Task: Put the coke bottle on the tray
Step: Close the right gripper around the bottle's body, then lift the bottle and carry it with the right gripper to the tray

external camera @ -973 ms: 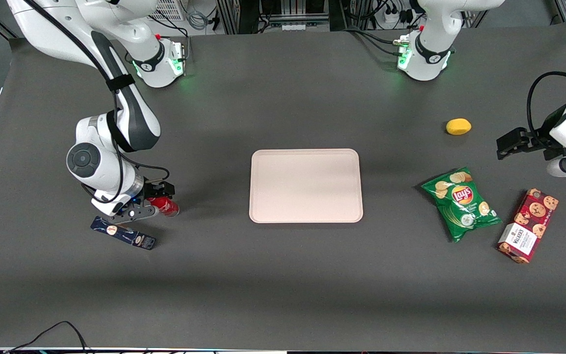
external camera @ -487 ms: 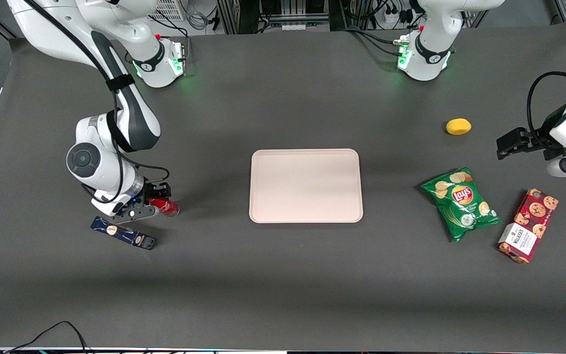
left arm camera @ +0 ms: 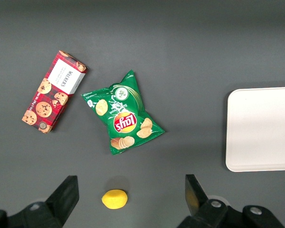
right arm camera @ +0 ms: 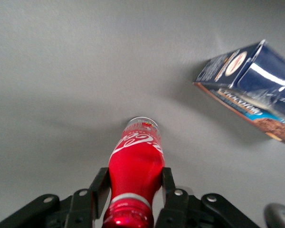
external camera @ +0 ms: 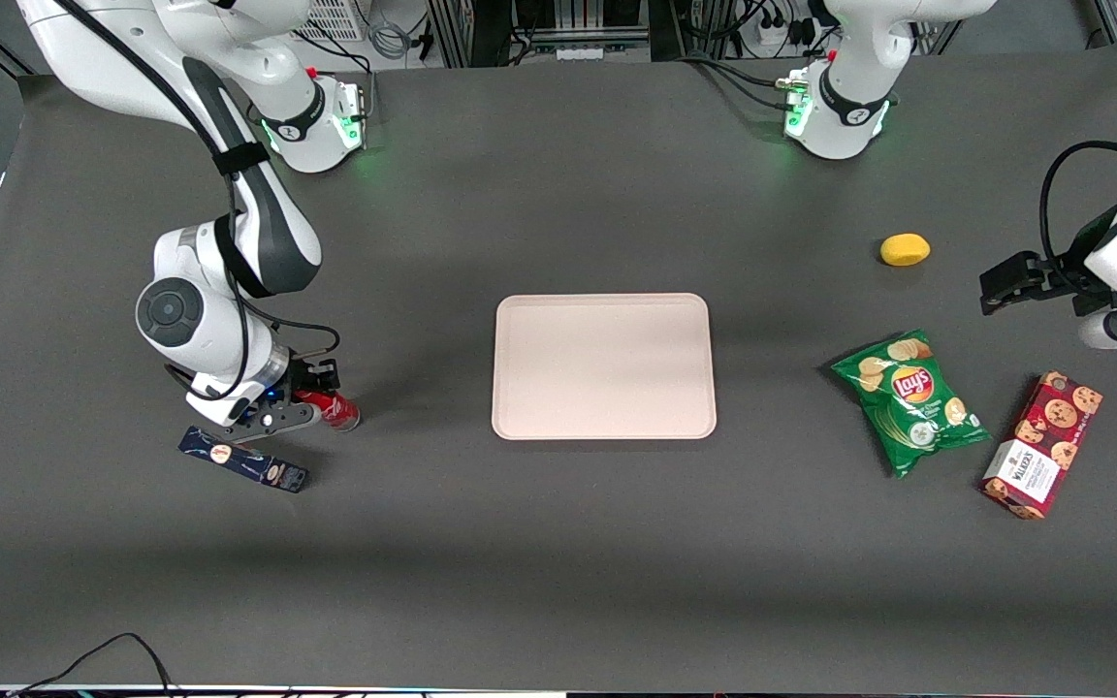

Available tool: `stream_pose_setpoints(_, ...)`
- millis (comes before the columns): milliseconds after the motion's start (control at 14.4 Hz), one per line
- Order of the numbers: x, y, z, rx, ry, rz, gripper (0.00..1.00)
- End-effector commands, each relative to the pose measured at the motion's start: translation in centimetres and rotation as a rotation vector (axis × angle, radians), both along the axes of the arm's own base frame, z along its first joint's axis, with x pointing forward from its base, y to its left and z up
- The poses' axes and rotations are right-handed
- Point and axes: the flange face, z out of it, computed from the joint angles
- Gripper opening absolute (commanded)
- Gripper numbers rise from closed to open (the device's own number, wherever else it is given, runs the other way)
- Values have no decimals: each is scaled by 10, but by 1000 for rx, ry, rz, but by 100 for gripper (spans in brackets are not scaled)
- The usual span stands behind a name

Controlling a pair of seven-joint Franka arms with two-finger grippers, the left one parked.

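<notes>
Right wrist view shows the gripper (right arm camera: 135, 190) closed on the coke bottle (right arm camera: 135, 168), one dark finger (right arm camera: 100, 187) pressed against each side of the bottle's upper body just below the neck. The bottle is glossy red with a red cap, white script running along its side and a silvery base, and that base points away from the camera toward the grey table (right arm camera: 85, 71).

In the front view the gripper (external camera: 311, 396) sits low over the table at the working arm's end, the forearm bent down steeply above it, and the coke bottle (external camera: 333, 408) shows as a short red shape tilted in the fingers. Whether its base touches the table cannot be told.

The tray (external camera: 603, 365), pale pinkish-beige with rounded corners and a low rim, lies flat at the table's middle, well apart from the bottle, with nothing in it.

A dark blue box (external camera: 243, 460) lies just beside the bottle, nearer the front camera.
</notes>
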Motion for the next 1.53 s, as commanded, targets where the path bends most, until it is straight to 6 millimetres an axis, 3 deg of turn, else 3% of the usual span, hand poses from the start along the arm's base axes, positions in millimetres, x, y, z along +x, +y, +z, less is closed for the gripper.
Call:
stream_pose_setpoints(0,21,7,96,-1,30,32,0)
stream_pose_setpoints(139,24,18,154,-2,48,48,0)
stream_pose_setpoints(348,4,22,234,1,57,60,0)
stream_pose_setpoints(487,-10,31,272,13,44,69,0)
stream_pose_setpoints(765,-11,34,282,30,51,66,0)
stream_pose_setpoints(904,-11,46,285,64,52,22,0)
stream_pose_setpoints(1043,-24,93,283,71,60,-22,0)
stream_pose_setpoints(1112,-25,106,280,73,62,-67,0)
stream_pose_setpoints(1460,-55,208,259,94,70,-212,0)
